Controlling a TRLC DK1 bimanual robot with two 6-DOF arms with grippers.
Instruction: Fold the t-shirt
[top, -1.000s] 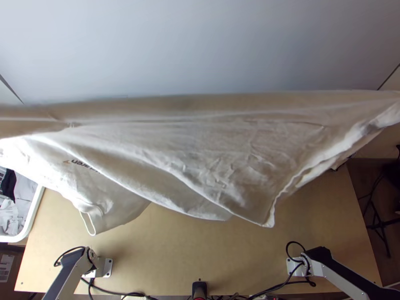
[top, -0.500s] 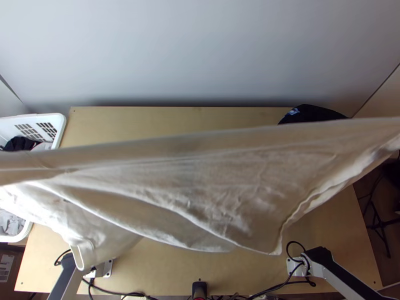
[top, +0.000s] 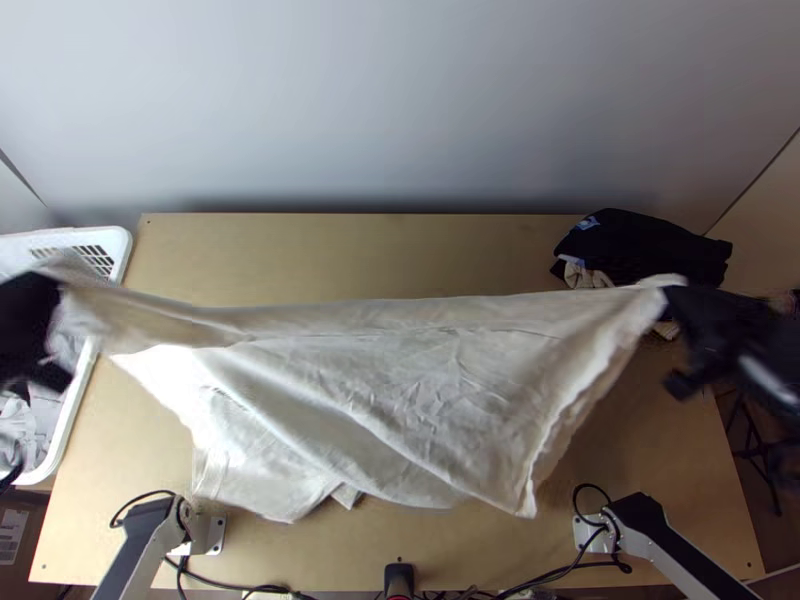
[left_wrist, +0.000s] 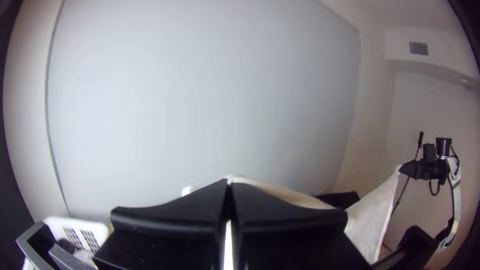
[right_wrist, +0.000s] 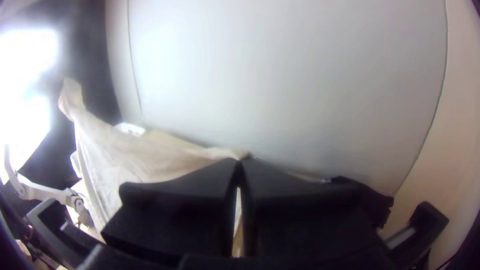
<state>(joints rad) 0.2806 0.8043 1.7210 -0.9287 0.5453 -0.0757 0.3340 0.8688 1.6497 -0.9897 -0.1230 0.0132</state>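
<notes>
My left gripper (left_wrist: 228, 182) and right gripper (right_wrist: 239, 160) pinch the t-shirt (top: 400, 365) by its ends, and its drooping edge may bunch on the table (top: 350, 250) if I lower unevenly

The t-shirt (top: 400, 390) has sunk lower, uncovering more dark cloth (top: 640, 245).

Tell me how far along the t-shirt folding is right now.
Looks done: the pick-up, with the left gripper and right gripper each shut on the white t-shirt.

In hand: its upper edge is stretched between them over the wooden table, the rest hanging in loose drapes.

Left, probably: laying it down, smoothing it and all the folding, since no neat fold shows.
</notes>
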